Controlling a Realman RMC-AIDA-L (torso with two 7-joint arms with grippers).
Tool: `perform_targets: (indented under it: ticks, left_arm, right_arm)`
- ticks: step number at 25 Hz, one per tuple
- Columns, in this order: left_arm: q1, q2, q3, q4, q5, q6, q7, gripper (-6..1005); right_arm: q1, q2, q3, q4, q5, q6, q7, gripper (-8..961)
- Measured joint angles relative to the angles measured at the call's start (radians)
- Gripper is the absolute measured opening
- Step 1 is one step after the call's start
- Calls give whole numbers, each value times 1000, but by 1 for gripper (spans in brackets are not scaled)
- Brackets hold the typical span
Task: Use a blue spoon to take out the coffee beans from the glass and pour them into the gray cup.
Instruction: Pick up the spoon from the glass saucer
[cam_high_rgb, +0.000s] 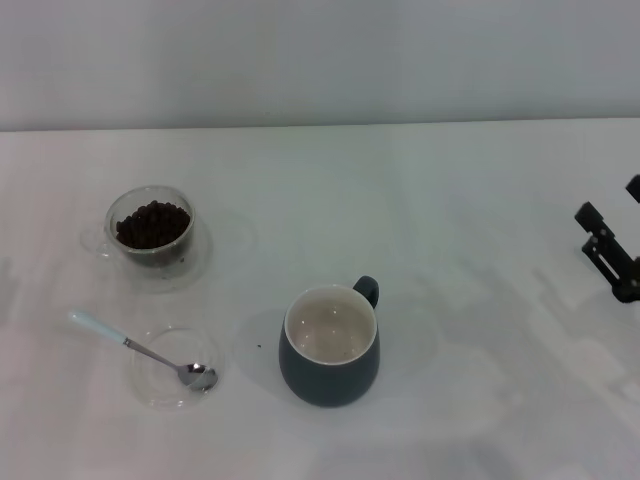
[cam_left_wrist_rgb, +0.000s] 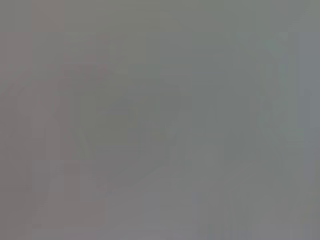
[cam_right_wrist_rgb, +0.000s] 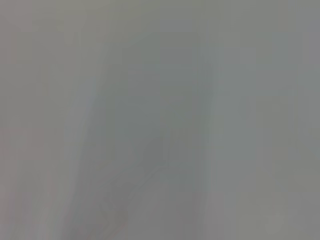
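The glass (cam_high_rgb: 152, 228) stands at the left of the white table and holds a heap of coffee beans (cam_high_rgb: 152, 222). The blue spoon (cam_high_rgb: 140, 348) lies nearer to me, with its pale handle pointing left and its metal bowl resting in a flat clear dish (cam_high_rgb: 160, 385). The gray cup (cam_high_rgb: 330, 350) stands in the middle, with a white inside, no beans in it, and its handle to the far right. My right gripper (cam_high_rgb: 610, 200) hangs open and holds nothing at the right edge, far from everything. My left gripper is out of view. Both wrist views show only plain grey.
The white table (cam_high_rgb: 460, 200) runs back to a pale wall. A tiny dark speck (cam_high_rgb: 259, 347) lies just left of the gray cup.
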Motion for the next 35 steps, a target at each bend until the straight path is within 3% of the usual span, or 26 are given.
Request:
perform_targets:
  ticks: [1,3,4,11,20,25,35]
  left_arm:
    - [27,3,13,2,1,8,-165,792]
    - [27,3,13,2,1,8,-165,792]
    - [66,8,44,9,2,15,-345,792]
    - [119,12,157,10,3,18,-594,791]
    - [77,12,348,3,3,-1,-920,790]
    - [36,17,460,-1,3,-144,-1147,789]
    - [27,15,489,9,11,-199,-1184,788]
  right_arm:
    - [8,0,0,2,1,3,1,648]
    - [25,0,0,6,3,14,8,648]
    - [34,0,1,7,4,23,12,648]
    - [90,-8,11,14,5,113,17,648]
    - [145,-5,13,19,5,212,12,648]
    - [143,-4,14,19,5,213,9,647]
    - [124,-7,40,20,5,209,10,647]
